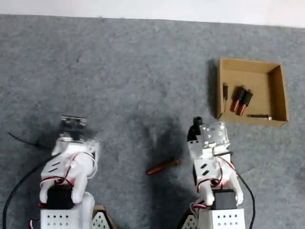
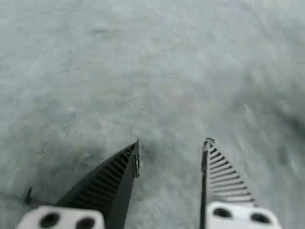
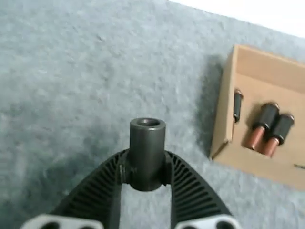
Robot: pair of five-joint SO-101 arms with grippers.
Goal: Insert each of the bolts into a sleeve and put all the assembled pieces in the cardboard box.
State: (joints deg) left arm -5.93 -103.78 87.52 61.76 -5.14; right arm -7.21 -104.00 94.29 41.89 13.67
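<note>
The black sleeve (image 3: 147, 152) stands upright, clamped in the right end effector (image 3: 145, 164), its hollow top facing the wrist camera. The high view adds a copper bolt (image 1: 163, 166) lying between the arms on the grey worktop (image 1: 119, 67). Four assembled pieces (image 1: 240, 100) lie in the box (image 1: 280, 86). The left end effector (image 2: 171, 151) gapes apart.

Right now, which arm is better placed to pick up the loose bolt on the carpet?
Left. The left gripper is open and empty, while the right gripper holds the sleeve; the bolt lies loose between them.
</note>
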